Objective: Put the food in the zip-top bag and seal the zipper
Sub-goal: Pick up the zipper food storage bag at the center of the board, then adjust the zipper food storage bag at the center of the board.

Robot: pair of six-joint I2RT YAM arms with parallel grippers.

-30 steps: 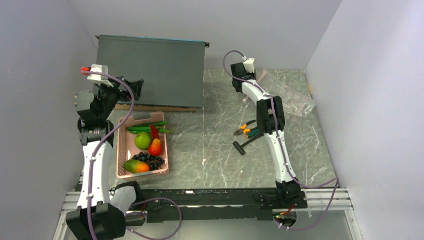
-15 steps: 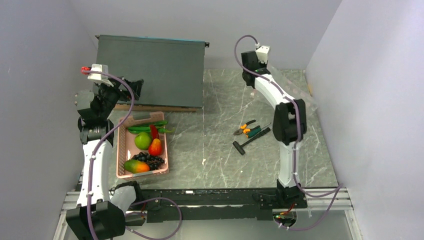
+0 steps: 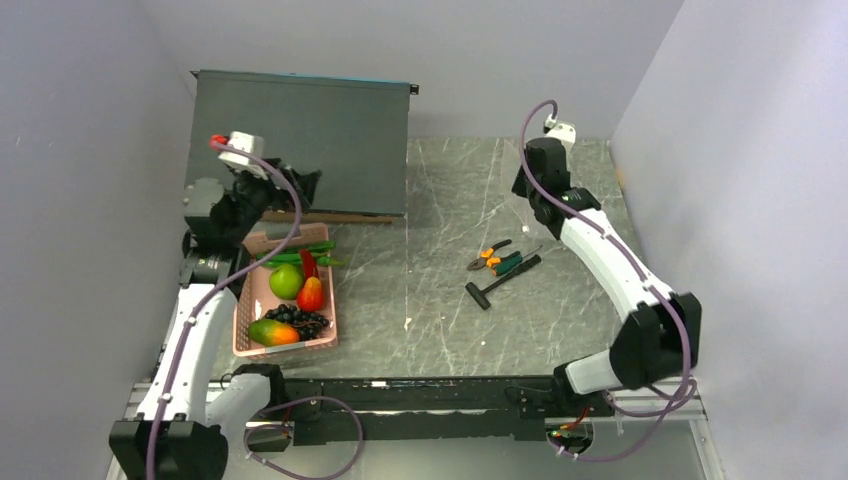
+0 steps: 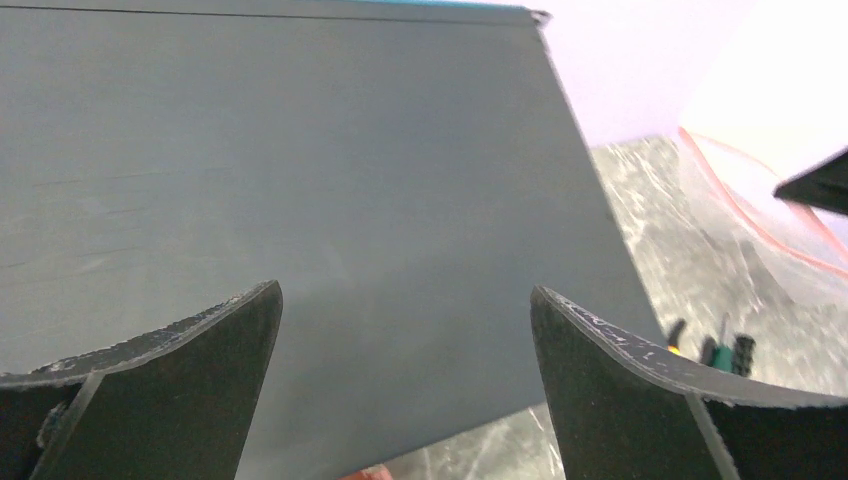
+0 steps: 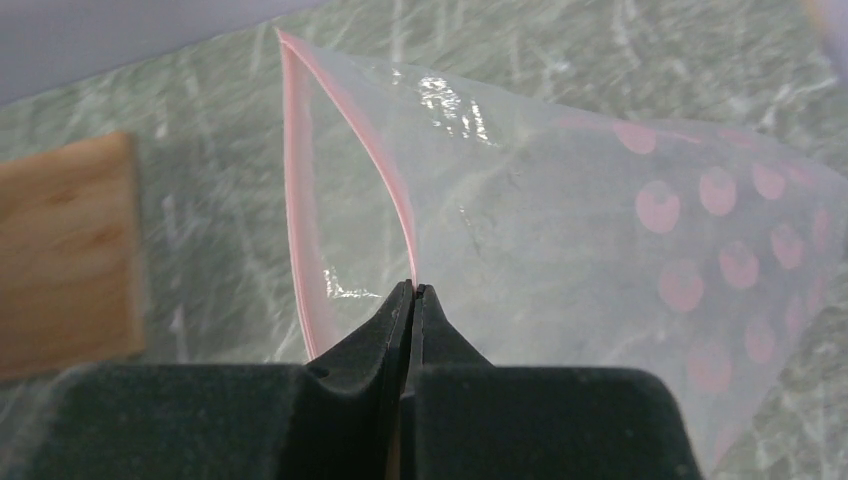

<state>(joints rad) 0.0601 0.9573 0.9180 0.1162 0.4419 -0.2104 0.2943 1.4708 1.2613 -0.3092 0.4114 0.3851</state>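
The zip-top bag [image 5: 560,270] is held up at about 1 o'clock on the worktop [image 3: 440,210], in the far right part near the wall. The right gripper [image 5: 412,292] has its fingers clenched on the bag's mouth edge, pinching one side of the zipper [image 5: 293,200]. In the right wrist view the two pink strips meet in a corner at about 11 o'clock. From there they spread apart, so the mouth stands parted. One strip runs almost straight down toward 6 o'clock, and the other slants down into the closed fingertips. The zipper's long axis thus lies roughly along 12 to 6 in that view. The clear body, printed with pink dots [image 5: 655,210], spreads away toward 3 o'clock. From overhead the bag itself is too faint to make out under the right wrist.

The food lies well apart from the bag, in a pink slotted basket [image 3: 243,300] at about 9 o'clock. It holds long green pods [image 3: 295,255] and a red chili [image 3: 308,264] at the far end. Next come a green apple [image 3: 286,281] and a red-orange fruit [image 3: 311,295]. The dark grape bunch [image 3: 302,319] and the green-orange mango [image 3: 272,332] are nearest the bases.

Between basket and bag, near the middle, lie the orange- and green-handled pliers [image 3: 497,258] and a black hammer [image 3: 498,282].

The left gripper [image 4: 405,330] hangs beyond the basket with its fingers released and spread wide. It faces a dark grey panel [image 4: 300,180].
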